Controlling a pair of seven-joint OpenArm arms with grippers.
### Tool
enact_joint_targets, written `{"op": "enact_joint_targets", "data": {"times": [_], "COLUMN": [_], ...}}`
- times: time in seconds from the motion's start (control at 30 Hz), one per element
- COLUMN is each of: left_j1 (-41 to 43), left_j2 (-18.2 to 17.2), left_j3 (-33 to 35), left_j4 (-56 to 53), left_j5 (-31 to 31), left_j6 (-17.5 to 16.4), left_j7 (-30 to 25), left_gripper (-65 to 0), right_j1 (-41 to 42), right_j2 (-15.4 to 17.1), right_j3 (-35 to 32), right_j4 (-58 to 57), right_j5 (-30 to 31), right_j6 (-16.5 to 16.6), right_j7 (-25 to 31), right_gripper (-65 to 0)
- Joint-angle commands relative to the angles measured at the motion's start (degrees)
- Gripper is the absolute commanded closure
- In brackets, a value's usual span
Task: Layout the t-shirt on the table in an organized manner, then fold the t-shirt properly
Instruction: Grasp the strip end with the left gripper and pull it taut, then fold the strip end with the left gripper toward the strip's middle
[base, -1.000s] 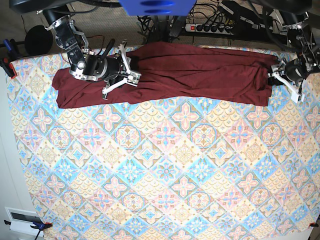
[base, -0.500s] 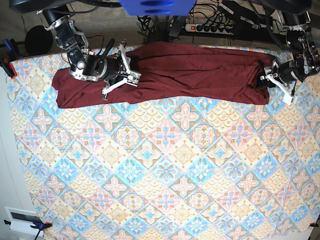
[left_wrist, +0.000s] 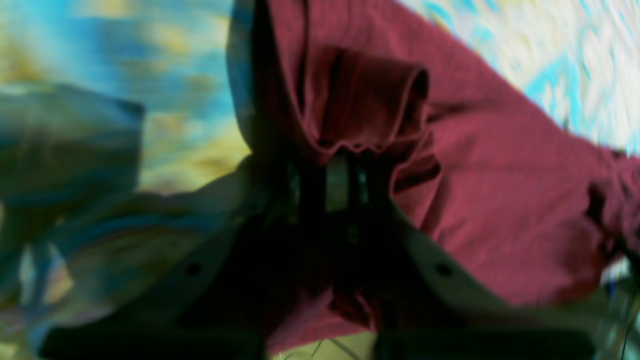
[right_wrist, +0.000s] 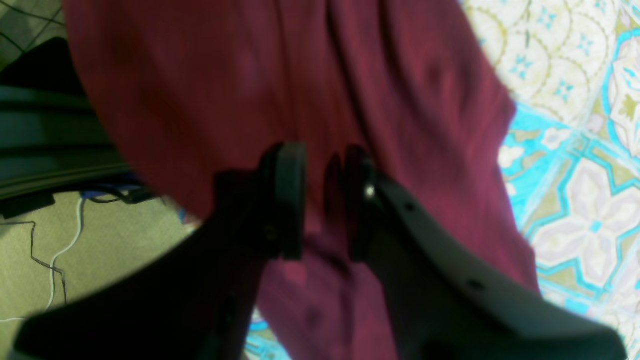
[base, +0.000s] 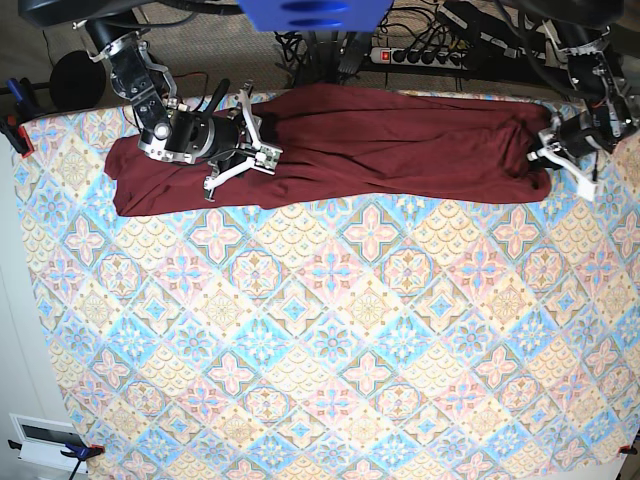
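Note:
The dark maroon t-shirt (base: 380, 150) lies stretched in a long band along the far edge of the patterned table (base: 330, 330). My left gripper (base: 543, 157), on the base view's right, is shut on the shirt's right end. In the blurred left wrist view the gripper (left_wrist: 335, 165) pinches a bunched fold of the shirt (left_wrist: 500, 200). My right gripper (base: 268, 142), on the base view's left, hovers above the shirt's left part. In the right wrist view it (right_wrist: 322, 200) hangs part open above a ridge of the shirt (right_wrist: 225, 75).
A power strip (base: 420, 55) and cables lie on the floor just past the far table edge. An orange clamp (base: 15, 130) grips the far left corner. A white box (base: 45, 440) sits at the near left corner. The table cloth (right_wrist: 575, 150) shows beside the shirt.
My left gripper moved inward over the shirt's right end, then back outward and a little toward the far edge. The right arm has stayed still.

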Motion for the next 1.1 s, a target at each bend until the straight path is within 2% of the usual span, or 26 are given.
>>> {"op": "enact_joint_targets", "data": {"times": [0.0,0.13,0.33,0.47,0.57,0.67,0.83,0.93,1.07], "left_j1": [-1.4,-2.0,-2.0,-1.7,-1.5,-1.5,-1.4,-1.4,-1.5], "left_j2": [-2.6,-6.0,-11.1,-12.6,-12.3,-7.9,0.4,4.9,7.9], "left_j3": [-1.4,-3.0,-3.2,-3.2,-3.1,-3.1,-2.8,-1.8,2.6], "left_j4": [0.6,0.6,0.6,1.4,6.9,15.7,27.6,30.1,30.4], "left_j5": [-0.7,-0.7,-0.7,-1.2,-1.6,-1.5,-1.1,-1.1,-1.0], "left_j6": [-0.1,-0.1,-0.1,-0.1,-0.1,-0.1,0.0,0.0,0.1], "left_j7": [-1.3,-1.4,-5.3,-4.9,-1.3,3.9,9.3,11.5,11.5], "left_gripper": [0.0,0.0,0.0,0.0,0.0,0.0,0.0,0.0,0.0], "right_j1": [0.5,0.5,0.5,0.4,0.5,0.5,0.5,0.5,0.5], "right_j2": [0.5,0.5,0.5,0.5,0.5,0.5,0.5,0.5,0.5], "right_j3": [0.3,0.4,2.2,5.5,7.0,8.6,9.5,9.5,9.6], "right_j4": [0.9,1.5,2.7,2.7,2.7,2.6,2.6,2.6,2.6], "right_j5": [0.7,0.7,0.7,0.7,0.7,0.8,0.8,0.8,0.9], "right_j6": [0.1,0.1,0.1,0.1,0.1,0.1,0.1,0.1,0.1], "right_j7": [0.9,0.9,0.9,0.9,0.9,0.9,0.9,0.9,0.9], "right_gripper": [-12.7,-12.7,-12.7,-12.7,-12.8,-12.8,-12.8,-12.8,-12.8]}}
